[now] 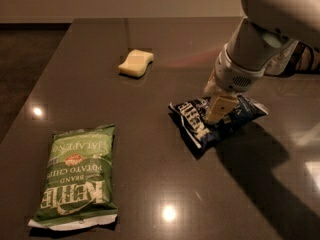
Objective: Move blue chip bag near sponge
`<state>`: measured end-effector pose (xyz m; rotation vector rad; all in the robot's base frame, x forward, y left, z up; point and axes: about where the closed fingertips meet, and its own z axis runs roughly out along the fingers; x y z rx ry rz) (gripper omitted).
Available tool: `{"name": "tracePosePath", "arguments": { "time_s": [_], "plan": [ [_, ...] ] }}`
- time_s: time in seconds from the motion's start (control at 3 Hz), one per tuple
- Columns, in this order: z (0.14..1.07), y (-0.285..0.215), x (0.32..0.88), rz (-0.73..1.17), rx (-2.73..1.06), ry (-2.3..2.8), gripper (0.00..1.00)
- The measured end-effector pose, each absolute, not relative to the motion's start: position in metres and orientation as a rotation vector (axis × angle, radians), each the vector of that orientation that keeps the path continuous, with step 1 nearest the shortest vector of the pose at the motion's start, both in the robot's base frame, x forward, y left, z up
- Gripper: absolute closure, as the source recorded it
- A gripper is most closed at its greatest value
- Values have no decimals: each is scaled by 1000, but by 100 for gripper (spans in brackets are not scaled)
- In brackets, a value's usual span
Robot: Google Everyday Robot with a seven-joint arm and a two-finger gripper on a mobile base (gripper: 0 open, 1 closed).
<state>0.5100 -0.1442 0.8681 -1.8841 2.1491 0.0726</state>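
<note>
The blue chip bag [196, 123] lies crumpled on the dark table [150, 129], right of centre. The sponge [136, 63], a pale yellow block with a pinched waist, lies at the back, well apart from the bag to its upper left. My gripper [218, 107] comes down from the upper right on the white arm [260, 39] and is down on the middle of the blue bag, covering part of it.
A green Kettle jalapeño chip bag [77, 176] lies flat at the front left. The table's left edge [35, 91] runs diagonally towards the back. A pale object [300, 59] sits behind the arm at the right.
</note>
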Motion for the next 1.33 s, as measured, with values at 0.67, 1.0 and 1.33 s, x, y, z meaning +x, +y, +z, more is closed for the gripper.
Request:
{"name": "tracePosePath", "arguments": {
  "time_s": [0.67, 1.0, 1.33],
  "plan": [
    [893, -132, 530, 42, -1911, 2115, 88],
    [912, -111, 555, 48, -1913, 2064, 100],
    [925, -87, 586, 94, -1889, 2024, 100]
  ]
}}
